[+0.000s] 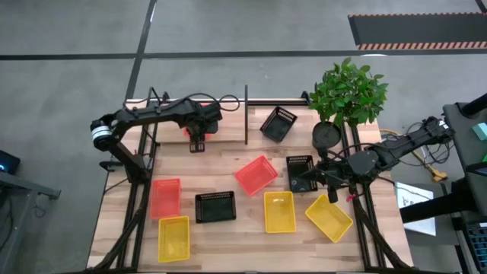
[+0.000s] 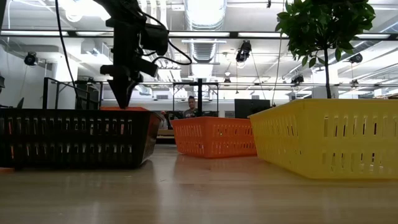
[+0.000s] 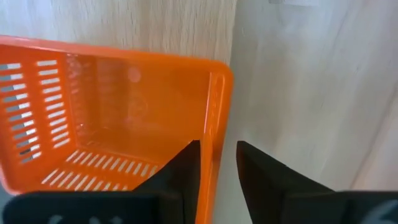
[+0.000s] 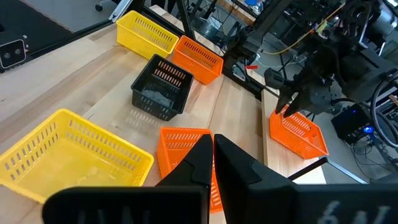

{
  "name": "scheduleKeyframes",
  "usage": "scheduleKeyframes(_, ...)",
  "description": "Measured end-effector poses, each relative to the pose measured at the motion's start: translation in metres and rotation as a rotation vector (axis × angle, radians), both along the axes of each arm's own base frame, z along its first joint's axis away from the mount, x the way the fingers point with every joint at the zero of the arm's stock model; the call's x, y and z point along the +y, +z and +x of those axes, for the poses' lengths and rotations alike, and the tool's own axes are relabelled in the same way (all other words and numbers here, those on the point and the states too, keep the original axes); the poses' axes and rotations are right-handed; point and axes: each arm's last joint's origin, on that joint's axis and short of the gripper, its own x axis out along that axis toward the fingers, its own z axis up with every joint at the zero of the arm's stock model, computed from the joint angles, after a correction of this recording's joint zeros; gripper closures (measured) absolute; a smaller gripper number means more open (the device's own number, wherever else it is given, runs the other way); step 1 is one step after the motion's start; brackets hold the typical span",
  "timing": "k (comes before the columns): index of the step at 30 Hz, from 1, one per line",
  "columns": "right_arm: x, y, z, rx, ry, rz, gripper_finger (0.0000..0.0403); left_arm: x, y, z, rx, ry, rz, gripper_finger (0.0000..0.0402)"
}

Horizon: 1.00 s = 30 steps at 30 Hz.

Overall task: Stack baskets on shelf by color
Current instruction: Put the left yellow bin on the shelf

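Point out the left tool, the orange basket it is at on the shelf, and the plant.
left tool (image 3: 217, 168), left wrist view, gap between its tips astride the basket wall.
orange basket (image 3: 124, 112), left wrist view, inner wall.
plant (image 1: 348, 91), high view, leaves.

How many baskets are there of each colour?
Yellow baskets: 3
Orange-red baskets: 3
Black baskets: 3
Total: 9
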Motion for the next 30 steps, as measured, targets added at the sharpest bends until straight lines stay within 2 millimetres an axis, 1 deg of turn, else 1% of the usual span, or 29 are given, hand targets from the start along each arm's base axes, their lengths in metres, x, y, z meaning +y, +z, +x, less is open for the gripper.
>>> scheduleKeyframes(2,0.0,0.0,0.0,0.0,0.0,0.0,0.0394,-0.001,0.008,0.0,0.011,0.008,-0.006,0.0311)
scheduleKeyframes(4,0.0,0.0,0.0,0.0,0.0,0.0,0.0394,-0.003,0.016,0.0,0.002,0.055,-0.01,0.031)
scheduleKeyframes(6,0.0,0.0,0.0,0.0,0.0,-0.001,0.0394,-0.006,0.026,0.003,-0.051,0.119,-0.015,0.031)
scheduleKeyframes(8,0.0,0.0,0.0,-0.001,0.001,-0.002,0.0394,-0.014,0.037,0.005,-0.132,0.156,-0.036,0.031)
scheduleKeyframes(10,0.0,0.0,0.0,-0.001,0.0,-0.001,0.0394,-0.026,0.046,0.01,-0.24,0.142,-0.064,0.031)
scheduleKeyframes(13,0.0,0.0,0.0,0.0,-0.003,0.007,0.0394,-0.05,0.056,0.016,-0.398,0.066,-0.064,0.031)
scheduleKeyframes(17,0.0,0.0,0.0,0.001,-0.006,0.013,0.0394,-0.083,0.072,0.02,-0.554,-0.04,-0.068,0.031)
scheduleKeyframes(20,0.0,0.0,0.0,0.001,-0.006,0.013,0.0394,-0.104,0.081,0.022,-0.628,-0.104,-0.086,0.031)
scheduleKeyframes(23,0.0,0.0,0.0,0.001,-0.006,0.013,0.0394,-0.12,0.087,0.025,-0.699,-0.142,-0.106,0.031)
scheduleKeyframes(26,0.0,-0.001,0.0,0.002,-0.006,0.013,0.0394,-0.131,0.089,0.027,-0.73,-0.143,-0.135,0.031)
scheduleKeyframes(30,0.0,-0.001,0.0,0.004,-0.006,0.012,0.0394,-0.146,0.085,0.031,-0.728,-0.084,-0.198,0.031)
